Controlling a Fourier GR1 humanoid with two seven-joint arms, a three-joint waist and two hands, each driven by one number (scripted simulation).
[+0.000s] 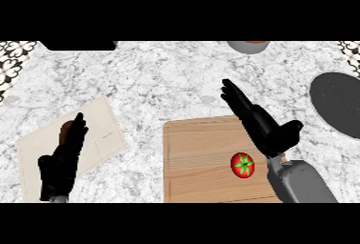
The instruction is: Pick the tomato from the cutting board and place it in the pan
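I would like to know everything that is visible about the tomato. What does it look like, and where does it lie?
The tomato is round and red, with a green star-shaped stem top facing the view. It looks whole and lies on the right part of the light wooden cutting board. Only the board seems to touch it. The right hand, open with straight fingers, is close beside it but does not hold it.

A speckled white-grey stone counter [162,76] fills the view, with patterned tiles [10,66] at its upper corners.

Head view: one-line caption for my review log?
Tomato sits on the board; open right hand near it, pan at right, left hand resting.
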